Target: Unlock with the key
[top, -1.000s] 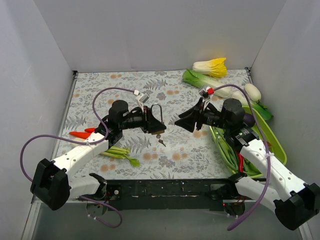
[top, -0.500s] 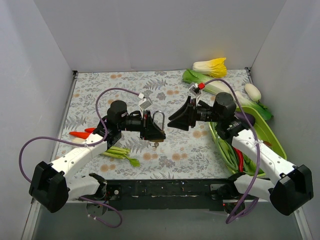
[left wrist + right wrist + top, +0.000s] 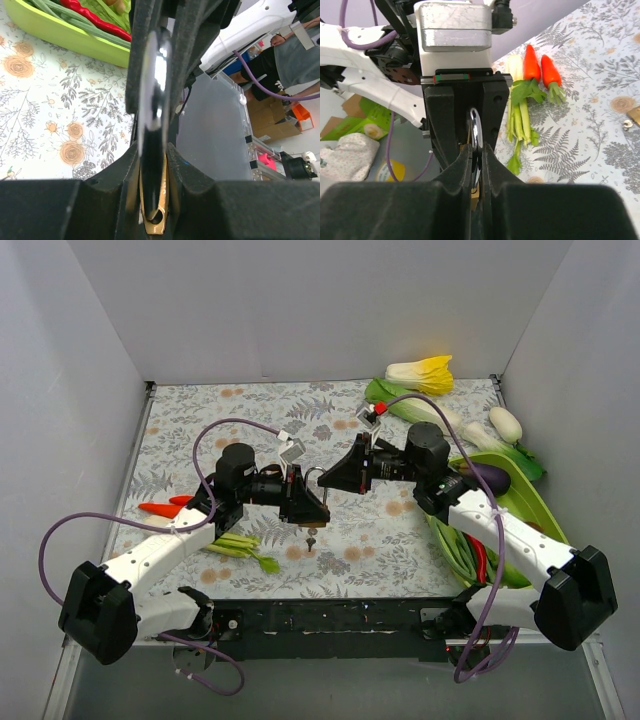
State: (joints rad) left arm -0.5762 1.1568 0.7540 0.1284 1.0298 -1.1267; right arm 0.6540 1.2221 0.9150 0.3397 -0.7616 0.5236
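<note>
While the key (image 3: 311, 539) is hanging just below the left gripper (image 3: 312, 502), apparently under the brass padlock (image 3: 153, 212) that this gripper is clamping by its body, the right gripper (image 3: 328, 480) is pinching narrowly onto the shackle (image 3: 475, 131) directly opposite. Neither gripper is holding the key itself. I judge that tugging the shackle is risking twisting the padlock in the left grip or shaking the key loose.

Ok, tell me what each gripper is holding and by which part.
Left gripper: the brass padlock, by its body. Right gripper: the same padlock's silver shackle. The key dangles below, unheld.
</note>
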